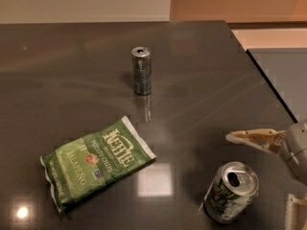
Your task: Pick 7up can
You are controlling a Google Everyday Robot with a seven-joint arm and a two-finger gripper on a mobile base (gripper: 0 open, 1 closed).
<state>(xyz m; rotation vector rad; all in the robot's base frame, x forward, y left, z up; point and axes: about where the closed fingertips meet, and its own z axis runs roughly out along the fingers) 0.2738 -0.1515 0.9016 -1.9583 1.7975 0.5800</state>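
The 7up can [229,193] is a wide silver can with green and white print and a shiny opened top. It stands upright on the dark table [201,80] near the front right. My gripper [263,170] comes in from the right edge, just right of the can. It is open and empty. One pale finger [252,138] reaches out above and behind the can's top. The other finger [293,211] shows at the lower right corner. Neither finger touches the can.
A slimmer dark grey-green can [141,70] stands upright at the table's middle back. A green Kettle jalapeño chip bag [96,162] lies flat at the front left. The table's right edge [268,80] runs diagonally beside the gripper, with pale floor beyond.
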